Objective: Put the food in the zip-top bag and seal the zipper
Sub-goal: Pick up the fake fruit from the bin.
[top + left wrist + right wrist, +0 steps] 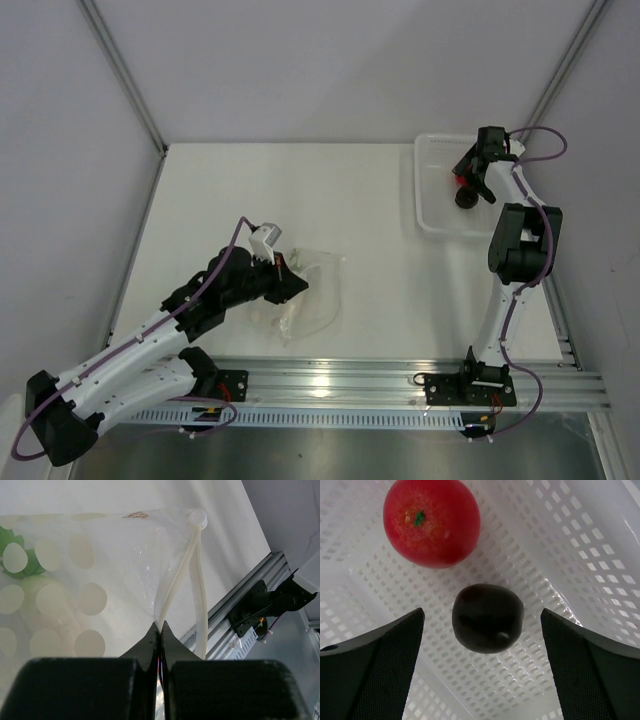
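The clear zip-top bag [318, 298] is held up in front of the left arm. My left gripper [298, 284] is shut on its edge; in the left wrist view the fingertips [160, 626] pinch the pale zipper strip [182, 577]. The white radish [42, 597] with green leaves [27, 565] lies inside the bag [115, 555]. My right gripper [470, 186] hangs open inside the white basket [432, 200]. In the right wrist view its fingers straddle the dark ball [487, 617] without touching it, and the red tomato [431, 521] lies just beyond. Both also show from above: the tomato [458, 181] and the ball [466, 199].
The basket [580, 545] stands at the table's back right, near the right wall. A metal rail [400, 385] with both arm bases runs along the near edge and shows beside the bag in the left wrist view [235, 630].
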Available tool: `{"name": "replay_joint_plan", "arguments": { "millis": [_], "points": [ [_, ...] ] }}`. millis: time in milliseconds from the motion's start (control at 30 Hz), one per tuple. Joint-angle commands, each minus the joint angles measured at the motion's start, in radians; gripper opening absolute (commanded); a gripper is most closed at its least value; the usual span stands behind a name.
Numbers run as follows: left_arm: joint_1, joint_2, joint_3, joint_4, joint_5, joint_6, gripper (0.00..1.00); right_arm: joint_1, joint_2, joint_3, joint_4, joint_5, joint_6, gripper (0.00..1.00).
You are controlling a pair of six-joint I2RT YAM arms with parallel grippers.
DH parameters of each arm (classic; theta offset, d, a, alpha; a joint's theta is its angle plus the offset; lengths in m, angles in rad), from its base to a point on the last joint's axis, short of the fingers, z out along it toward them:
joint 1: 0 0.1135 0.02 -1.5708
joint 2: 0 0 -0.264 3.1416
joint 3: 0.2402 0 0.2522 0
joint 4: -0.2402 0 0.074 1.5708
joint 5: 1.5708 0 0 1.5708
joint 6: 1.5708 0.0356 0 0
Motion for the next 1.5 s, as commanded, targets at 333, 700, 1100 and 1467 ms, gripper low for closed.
{"name": "replay_joint_plan", "arguments": {
  "millis": [333,700,1100,1467],
  "points": [
    [-0.005,-0.011,0.036,0.008,-0.029,0.03,0.0,-0.019,0.079,0.038,0.02,-0.059,-0.005,0.96],
    [-0.005,-0.027,0.031,-0.004,-0.04,0.022,0.01,-0.021,0.081,0.012,0.053,-0.119,-0.023,0.65],
    [-0.005,-0.057,0.035,-0.038,-0.046,0.015,0.01,-0.015,-0.052,-0.059,0.056,-0.172,-0.029,0.22],
    [-0.005,-0.041,0.044,-0.045,-0.054,-0.008,0.01,0.137,-0.405,-0.332,0.139,-0.232,-0.018,0.0]
  ]
}}
